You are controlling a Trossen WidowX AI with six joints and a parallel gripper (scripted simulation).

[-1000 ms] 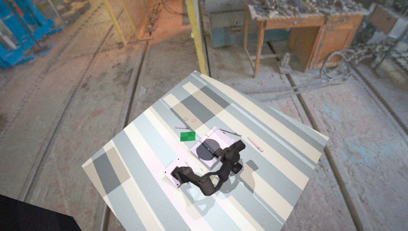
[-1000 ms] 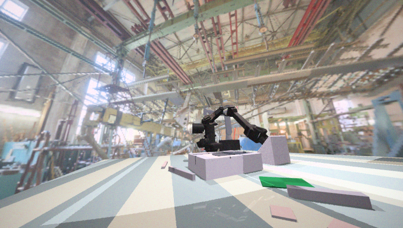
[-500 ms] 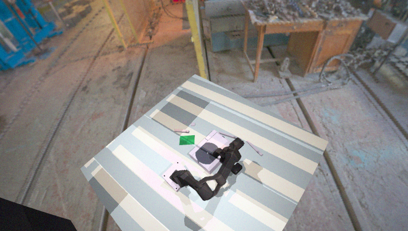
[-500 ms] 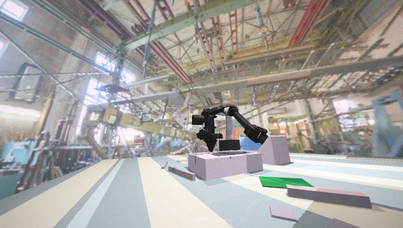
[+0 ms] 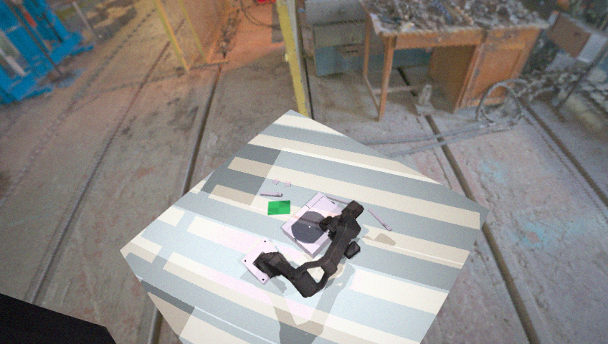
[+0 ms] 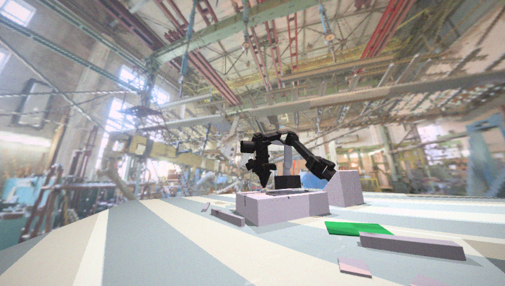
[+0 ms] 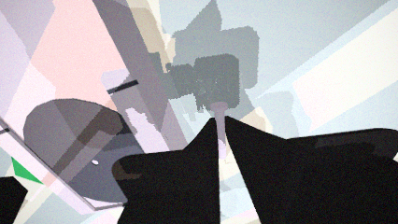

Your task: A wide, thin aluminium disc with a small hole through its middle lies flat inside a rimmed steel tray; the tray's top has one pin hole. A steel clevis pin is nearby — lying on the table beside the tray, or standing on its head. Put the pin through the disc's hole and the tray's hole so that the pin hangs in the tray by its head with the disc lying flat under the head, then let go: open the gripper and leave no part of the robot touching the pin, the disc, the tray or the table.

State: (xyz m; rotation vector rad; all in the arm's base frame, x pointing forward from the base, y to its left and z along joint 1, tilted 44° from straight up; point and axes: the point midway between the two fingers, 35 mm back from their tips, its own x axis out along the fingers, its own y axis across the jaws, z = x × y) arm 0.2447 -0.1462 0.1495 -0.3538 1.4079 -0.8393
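Observation:
My gripper (image 5: 328, 226) (image 6: 264, 187) (image 7: 219, 121) is shut on the steel pin (image 7: 220, 111). In the wrist view the pin's wider head shows just past the fingertips, and its shank runs back between the fingers. The top and exterior views do not show the pin clearly. The dark disc (image 5: 302, 233) (image 6: 288, 192) (image 7: 65, 121) lies flat in the pale tray (image 5: 320, 198) (image 6: 280, 210) (image 7: 79, 37), with a small light spot at its middle hole. In the wrist view the fingertips show beside the tray's long side, to the right of the disc. Whether the tray's hole lines up cannot be told.
A green patch (image 5: 279, 207) (image 6: 356, 228) lies beside the tray. Thin bars (image 5: 271, 194) (image 5: 379, 219) (image 6: 411, 246) (image 6: 227, 217) and small flat tiles (image 5: 287, 183) (image 6: 354, 267) lie around it. The arm's base block (image 5: 252, 261) (image 6: 346, 189) stands near the tray.

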